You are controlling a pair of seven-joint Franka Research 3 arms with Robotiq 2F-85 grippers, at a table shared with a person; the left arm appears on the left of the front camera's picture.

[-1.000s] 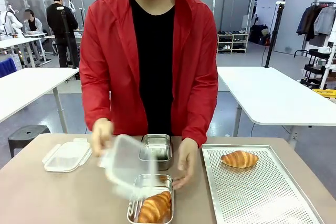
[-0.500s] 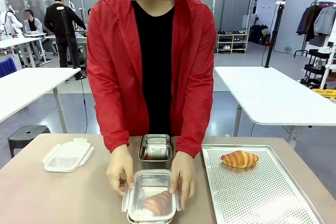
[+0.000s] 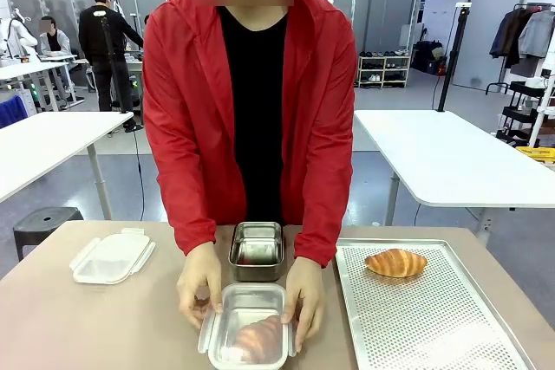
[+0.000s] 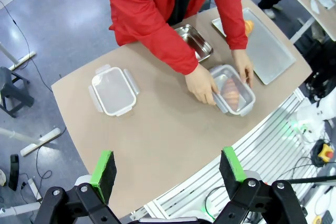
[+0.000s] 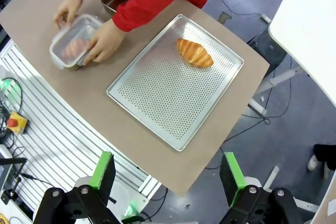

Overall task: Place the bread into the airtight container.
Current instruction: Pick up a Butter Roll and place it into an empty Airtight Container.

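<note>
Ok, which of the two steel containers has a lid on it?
The container nearest the robot's edge, between the person's hands, with a croissant under its clear lid. The container just behind it stands open, with no lid.

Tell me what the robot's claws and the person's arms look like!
Both the left gripper and right gripper are black, each with two bright green pads. The person wears long red sleeves over a black top.
</note>
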